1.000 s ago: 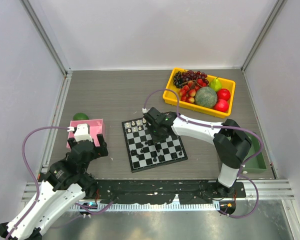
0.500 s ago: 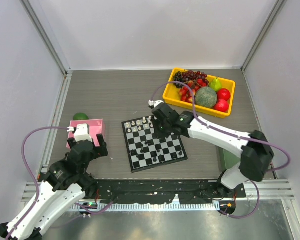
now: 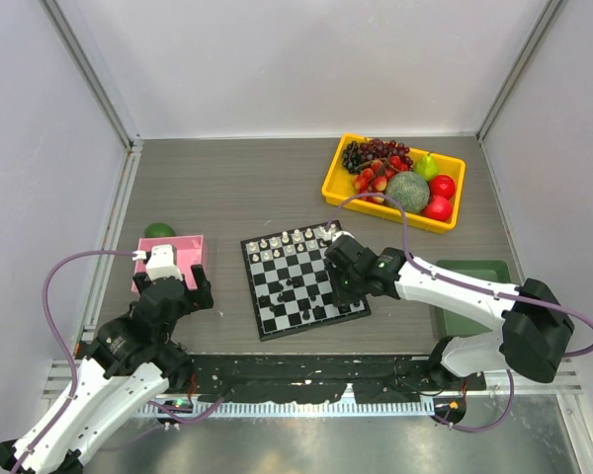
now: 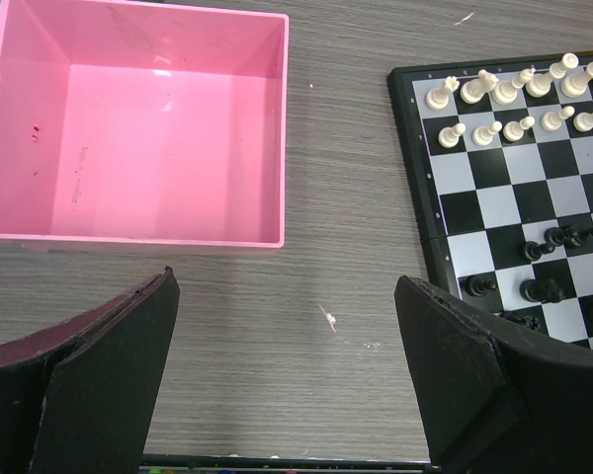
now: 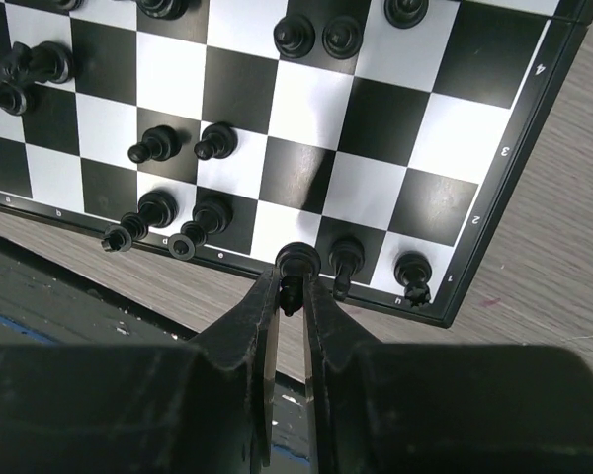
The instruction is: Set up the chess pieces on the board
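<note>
The board (image 3: 317, 259) lies at the table's centre, with white chess pieces (image 3: 287, 240) lined along its far edge and black ones (image 3: 287, 286) scattered over the near half. My right gripper (image 5: 292, 286) is shut on a black piece (image 5: 298, 260), holding it over the board's (image 5: 306, 104) near edge row, beside two standing black pieces (image 5: 348, 252). In the top view that right gripper (image 3: 344, 279) is over the board's near right part. My left gripper (image 4: 287, 296) hangs wide open by the pink tray's near edge, holding nothing.
A yellow fruit bin (image 3: 334, 185) sits at the far right. A green tray (image 3: 474, 269) lies right of the board. The pink tray (image 3: 195, 241) is left of the board, with a green lime (image 3: 159, 230) behind it. Walls close in on three sides.
My right gripper has travelled from the board's middle to its near right part with a black piece pinched in it. The left arm has not moved.
</note>
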Robot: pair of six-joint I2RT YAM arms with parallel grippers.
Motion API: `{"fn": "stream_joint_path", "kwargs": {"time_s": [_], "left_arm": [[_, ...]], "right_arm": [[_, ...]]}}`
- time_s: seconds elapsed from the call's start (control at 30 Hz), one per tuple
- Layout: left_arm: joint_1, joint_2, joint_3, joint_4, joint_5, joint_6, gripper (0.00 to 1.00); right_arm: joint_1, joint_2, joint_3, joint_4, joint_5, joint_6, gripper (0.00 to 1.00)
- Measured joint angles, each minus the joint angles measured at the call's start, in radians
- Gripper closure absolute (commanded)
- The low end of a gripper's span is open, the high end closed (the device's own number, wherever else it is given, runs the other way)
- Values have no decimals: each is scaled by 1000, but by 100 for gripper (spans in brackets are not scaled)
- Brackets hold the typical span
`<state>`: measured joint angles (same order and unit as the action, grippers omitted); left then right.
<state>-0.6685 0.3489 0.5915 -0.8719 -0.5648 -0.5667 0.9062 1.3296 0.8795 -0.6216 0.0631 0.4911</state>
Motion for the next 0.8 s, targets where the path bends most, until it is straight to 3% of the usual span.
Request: {"fn": "stream_joint_path", "kwargs": {"time_s": [0.8], "left_arm": [[0, 0, 0, 0, 0, 0, 1]], "right_arm": [[48, 56, -45, 56, -5, 24, 83]]}}
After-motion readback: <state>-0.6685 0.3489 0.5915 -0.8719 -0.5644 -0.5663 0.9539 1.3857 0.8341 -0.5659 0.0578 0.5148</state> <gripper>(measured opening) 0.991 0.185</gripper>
